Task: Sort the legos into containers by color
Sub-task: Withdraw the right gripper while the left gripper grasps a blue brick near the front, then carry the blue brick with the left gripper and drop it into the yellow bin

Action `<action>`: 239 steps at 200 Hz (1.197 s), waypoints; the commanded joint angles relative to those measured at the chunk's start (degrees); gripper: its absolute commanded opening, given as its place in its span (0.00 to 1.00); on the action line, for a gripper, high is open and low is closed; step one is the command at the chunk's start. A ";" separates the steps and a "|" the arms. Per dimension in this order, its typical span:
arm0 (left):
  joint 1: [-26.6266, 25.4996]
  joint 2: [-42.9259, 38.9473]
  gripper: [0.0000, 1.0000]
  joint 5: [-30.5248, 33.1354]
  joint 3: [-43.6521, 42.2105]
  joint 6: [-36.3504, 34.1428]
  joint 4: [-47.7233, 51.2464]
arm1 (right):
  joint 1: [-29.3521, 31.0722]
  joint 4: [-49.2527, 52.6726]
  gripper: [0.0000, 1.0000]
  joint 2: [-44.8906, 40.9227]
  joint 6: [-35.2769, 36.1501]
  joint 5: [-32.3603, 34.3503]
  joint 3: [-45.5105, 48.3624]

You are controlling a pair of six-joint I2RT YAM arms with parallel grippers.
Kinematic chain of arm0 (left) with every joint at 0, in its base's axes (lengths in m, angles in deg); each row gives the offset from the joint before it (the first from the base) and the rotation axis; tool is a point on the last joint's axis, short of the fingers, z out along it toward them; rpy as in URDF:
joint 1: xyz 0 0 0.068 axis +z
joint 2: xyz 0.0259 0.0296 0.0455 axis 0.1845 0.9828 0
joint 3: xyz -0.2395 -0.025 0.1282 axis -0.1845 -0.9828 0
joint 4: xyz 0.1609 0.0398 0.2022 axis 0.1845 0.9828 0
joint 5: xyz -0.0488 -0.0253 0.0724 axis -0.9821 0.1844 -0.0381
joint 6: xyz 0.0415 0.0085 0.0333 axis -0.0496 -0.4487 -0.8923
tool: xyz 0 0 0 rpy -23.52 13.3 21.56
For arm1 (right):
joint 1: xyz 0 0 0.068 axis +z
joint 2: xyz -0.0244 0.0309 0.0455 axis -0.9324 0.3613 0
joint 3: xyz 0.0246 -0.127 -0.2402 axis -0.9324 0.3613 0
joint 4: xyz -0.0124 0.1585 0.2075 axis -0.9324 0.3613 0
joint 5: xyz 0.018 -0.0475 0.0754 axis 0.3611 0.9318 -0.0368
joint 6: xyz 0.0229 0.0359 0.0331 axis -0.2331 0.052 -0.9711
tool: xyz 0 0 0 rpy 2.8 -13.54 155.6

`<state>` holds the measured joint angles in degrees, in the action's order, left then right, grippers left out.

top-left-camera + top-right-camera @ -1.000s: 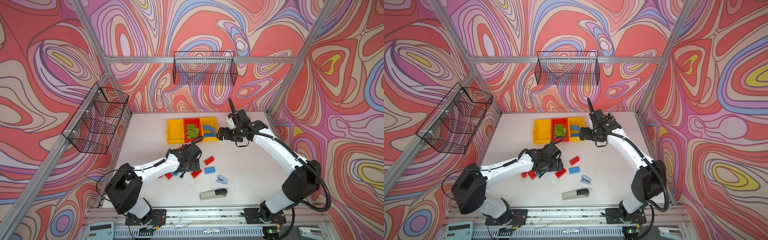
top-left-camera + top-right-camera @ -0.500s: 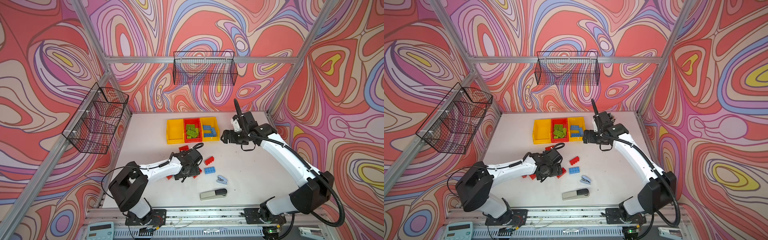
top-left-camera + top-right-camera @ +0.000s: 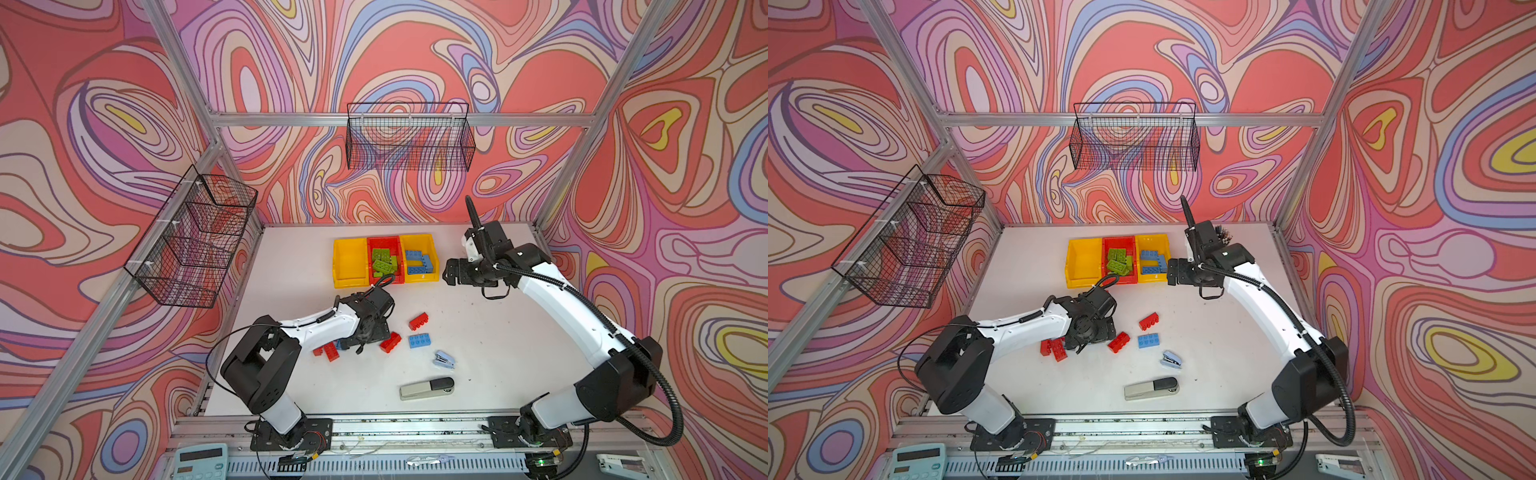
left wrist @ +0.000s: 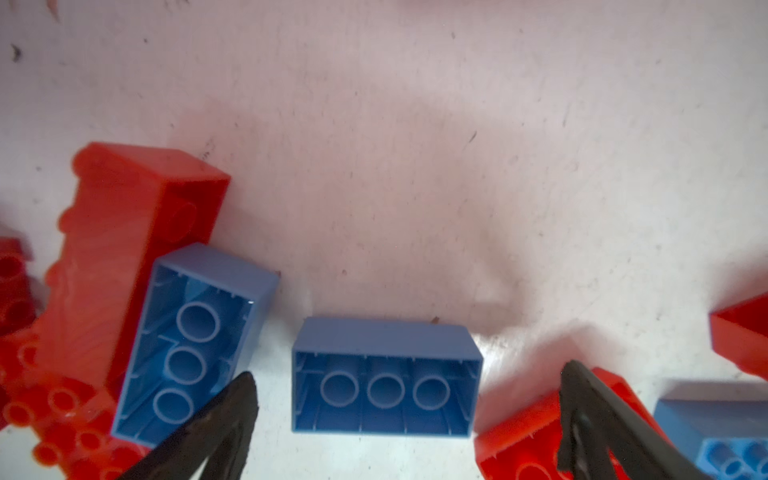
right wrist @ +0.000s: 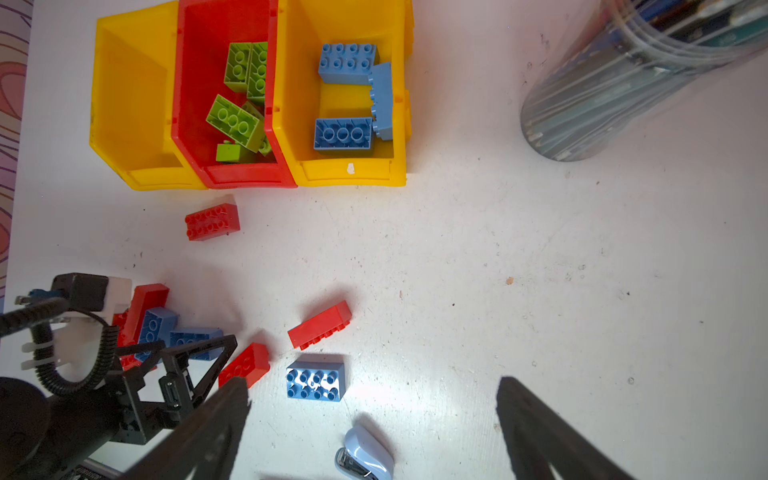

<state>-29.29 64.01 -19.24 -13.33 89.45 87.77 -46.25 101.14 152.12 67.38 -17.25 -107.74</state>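
Note:
Three joined containers stand at the back: an empty yellow one [image 3: 348, 266], a red one [image 3: 382, 240] with green legos [image 3: 381, 261], and a yellow one [image 3: 422, 276] with blue legos [image 5: 345, 62]. My left gripper [image 4: 409, 376] is open and low over the table. It straddles an upside-down blue lego [image 4: 384, 386], with its fingers [image 4: 237, 399] clear of it. Another blue lego [image 4: 187, 349] and red legos [image 4: 124, 232] lie beside it. My right gripper [image 5: 372, 386] hangs open and empty to the right of the containers. Loose red legos [image 3: 418, 321] and a blue lego [image 3: 419, 340] lie mid-table.
A small light-blue stapler [image 3: 444, 359] and a grey-and-black stapler [image 3: 426, 388] lie near the front. A pencil cup [image 5: 615, 83] stands at the back right. Black wire baskets hang on the back wall [image 3: 409, 137] and the left wall [image 3: 195, 241].
My left gripper has moved forward and down over the cluster of red and blue legos. My right gripper has drifted a little to the right, away from the containers.

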 commanded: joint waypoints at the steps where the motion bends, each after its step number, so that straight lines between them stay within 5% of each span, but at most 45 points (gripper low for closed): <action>1: 0.80 1.07 1.00 1.25 1.92 -2.87 1.62 | -0.39 0.01 0.98 1.47 0.70 0.45 -1.57; 116: 0.99 5.12 0.86 -1.04 2.23 -2.89 3.62 | -0.51 0.28 0.98 3.46 0.11 -0.43 -2.01; 239: 0.06 10.00 0.36 0.92 12.37 -4.17 14.13 | -0.51 -0.46 0.98 -3.91 -2.16 0.87 5.98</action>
<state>-28.76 72.14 -20.03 -4.98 86.15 95.84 -46.62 100.29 150.46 65.83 -17.47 -102.69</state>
